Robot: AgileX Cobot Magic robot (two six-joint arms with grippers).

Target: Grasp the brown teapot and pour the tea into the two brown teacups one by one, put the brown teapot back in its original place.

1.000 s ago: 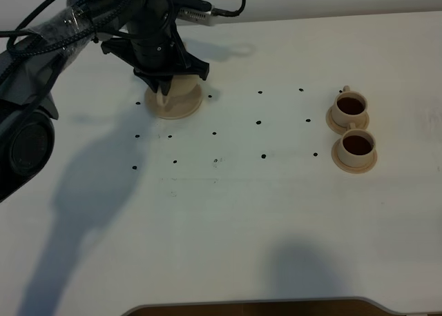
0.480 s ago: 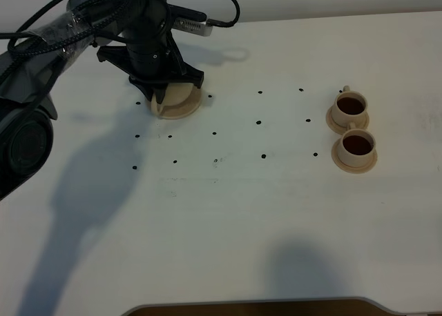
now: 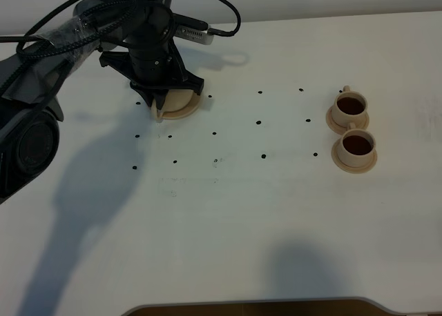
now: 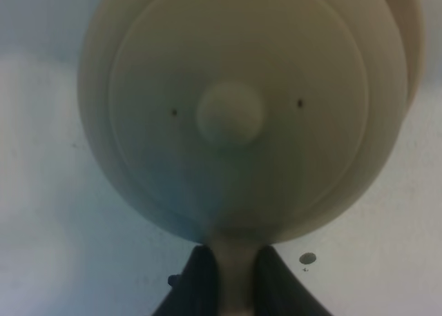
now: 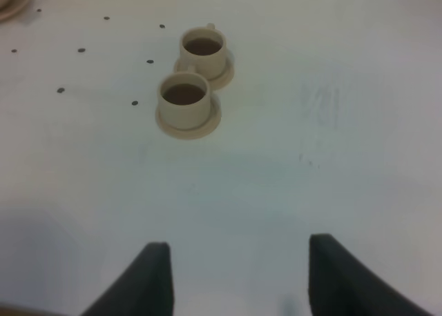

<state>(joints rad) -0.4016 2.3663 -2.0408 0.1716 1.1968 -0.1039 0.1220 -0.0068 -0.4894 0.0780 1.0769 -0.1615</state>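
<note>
Beige clay teapot point(image 3: 176, 101) sits at my table's ten o'clock, handle pinched by my left gripper point(image 4: 231, 288). Both teacups point(image 3: 350, 107) point(image 3: 356, 147) at three o'clock hold tea point(image 5: 184, 93). My right gripper point(image 5: 235, 271) gapes, holding nothing.

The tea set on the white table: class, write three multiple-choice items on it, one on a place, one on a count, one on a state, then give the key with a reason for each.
1. Where do the two teacups stand in the overhead view?
A. on the right side of the table
B. beside the teapot
C. at the near edge

2. How many cups hold dark tea?
A. none
B. one
C. two

3. What is the left gripper doing?
A. hanging open over bare table
B. closed on the teapot's handle
C. lifting a cup

Key:
1. A, the far teacup and the near teacup sit on their saucers at the right, well apart from the teapot.
2. C, both show dark liquid inside.
3. B, the left gripper has its fingers on either side of the handle in the wrist view.
</note>
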